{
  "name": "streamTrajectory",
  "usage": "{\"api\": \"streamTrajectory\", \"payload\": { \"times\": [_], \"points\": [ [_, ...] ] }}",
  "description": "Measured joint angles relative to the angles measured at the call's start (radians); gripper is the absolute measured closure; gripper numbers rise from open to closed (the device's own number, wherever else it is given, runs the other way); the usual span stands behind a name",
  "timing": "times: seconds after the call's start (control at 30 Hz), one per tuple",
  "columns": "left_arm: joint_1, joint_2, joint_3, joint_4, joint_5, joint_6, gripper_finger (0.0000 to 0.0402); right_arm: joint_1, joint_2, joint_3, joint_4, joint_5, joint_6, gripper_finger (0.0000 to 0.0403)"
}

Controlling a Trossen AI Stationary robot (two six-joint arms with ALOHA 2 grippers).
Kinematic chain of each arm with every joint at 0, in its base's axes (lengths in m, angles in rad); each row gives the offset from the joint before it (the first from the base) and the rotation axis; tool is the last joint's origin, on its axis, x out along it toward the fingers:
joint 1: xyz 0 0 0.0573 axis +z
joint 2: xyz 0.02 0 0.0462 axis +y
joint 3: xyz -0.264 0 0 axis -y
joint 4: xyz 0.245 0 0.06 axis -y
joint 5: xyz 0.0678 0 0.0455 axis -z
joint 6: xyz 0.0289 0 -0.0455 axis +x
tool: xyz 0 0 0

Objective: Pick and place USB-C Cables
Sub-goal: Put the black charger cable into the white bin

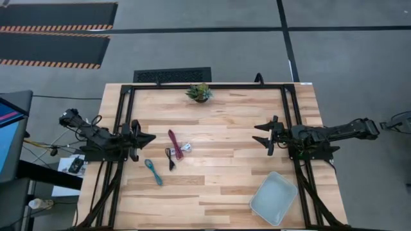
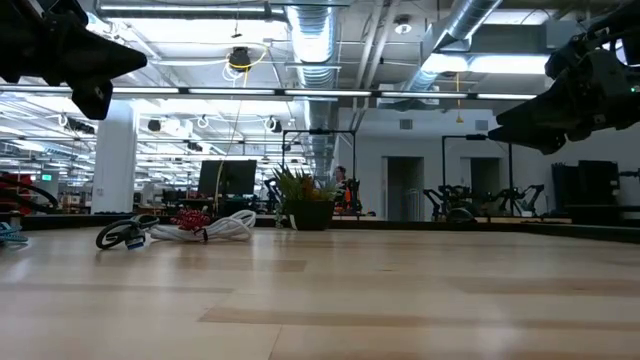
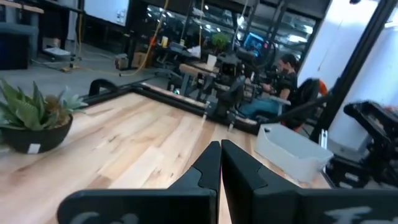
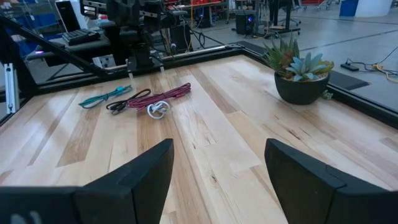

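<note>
four cables: maroon cable (image 1: 174, 143), white cable (image 1: 185, 147), black cable (image 1: 171, 158) and teal cable (image 1: 153, 171), all lying on the table (image 1: 225, 186)
landmark: potted plant (image 1: 199, 92) at the far edge of the table
cable location: nearer the front edge than the potted plant and toward the left arm's side; maroon, white and black lie bunched, touching or just beside one another; teal lies apart, farthest from the plant
handling: judged light, limp and thin; a coil will sag and may drag a touching neighbour
grasp point: judged best across the middle of a bundle, teal first since it lies clear
left gripper (image 1: 149, 137): fingers together, holding nothing, hovering high above the table, off to the side of the maroon cable
right gripper (image 1: 259, 136): fingers spread wide, holding nothing, well apart from the cables
bin (image 1: 274, 197): pale tray, front corner on the right arm's side, far from the plant
</note>
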Motion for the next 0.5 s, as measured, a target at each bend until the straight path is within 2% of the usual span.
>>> {"api": "streamTrajectory", "payload": {
  "times": [0.13,0.3,0.4,0.5],
  "points": [
    [0.000,0.000,0.001,0.012,-0.039,0.007,0.0401,0.000,0.000,0.000,0.000,0.000,0.000,0.0124],
    [0.000,0.000,0.001,0.018,-0.139,-0.058,0.0397,0.000,0.000,0.000,0.000,0.000,0.000,0.0124],
    [0.000,0.000,0.001,0.031,-0.164,-0.075,0.0375,0.000,0.000,0.000,0.000,0.000,0.000,0.0124],
    [0.000,0.000,0.001,0.053,-0.164,-0.073,0.0336,0.000,0.000,0.000,0.000,0.000,0.000,0.0124]
  ]
}}
